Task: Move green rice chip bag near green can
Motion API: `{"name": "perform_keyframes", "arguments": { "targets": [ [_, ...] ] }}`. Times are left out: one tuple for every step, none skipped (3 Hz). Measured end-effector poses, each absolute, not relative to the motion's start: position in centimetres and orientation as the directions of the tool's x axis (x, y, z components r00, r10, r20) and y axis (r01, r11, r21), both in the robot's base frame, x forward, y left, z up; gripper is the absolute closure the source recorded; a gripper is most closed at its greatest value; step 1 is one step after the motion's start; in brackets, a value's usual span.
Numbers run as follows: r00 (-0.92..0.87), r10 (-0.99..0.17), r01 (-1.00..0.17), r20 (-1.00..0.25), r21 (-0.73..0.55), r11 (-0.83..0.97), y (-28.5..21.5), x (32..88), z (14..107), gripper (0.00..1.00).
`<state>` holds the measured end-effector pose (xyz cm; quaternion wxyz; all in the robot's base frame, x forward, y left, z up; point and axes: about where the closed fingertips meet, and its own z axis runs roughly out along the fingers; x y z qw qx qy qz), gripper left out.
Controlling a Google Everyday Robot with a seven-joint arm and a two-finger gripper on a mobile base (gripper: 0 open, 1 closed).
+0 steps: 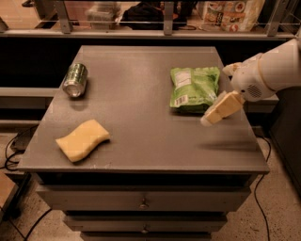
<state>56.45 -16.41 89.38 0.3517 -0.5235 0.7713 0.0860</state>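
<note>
The green rice chip bag (194, 88) lies flat on the right side of the grey table (141, 136), its white label and barcode facing up. The green can (75, 80) lies on its side near the table's left edge, silver top toward the camera. My gripper (211, 116) hangs just above the table at the right, beside the bag's front right corner, with nothing seen in it. The white arm (270, 70) comes in from the right edge.
A yellow sponge (83, 140) lies at the front left of the table. Drawers (141, 203) sit under the tabletop. A metal rail and shelves with packages (230, 14) run behind the table. Cables lie on the floor at the left.
</note>
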Motion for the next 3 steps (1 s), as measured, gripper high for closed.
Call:
{"name": "perform_keyframes", "arguments": {
  "targets": [
    [-0.200,-0.703,-0.862,-0.682,-0.219,0.458,-15.3,59.1,87.1,0.00],
    [-0.221,-0.646,-0.853,-0.731,-0.177,0.491,-14.5,62.1,84.3,0.04],
    [-0.232,-0.621,-0.849,-0.749,-0.156,0.505,-14.2,63.5,83.3,0.26]
  ]
}}
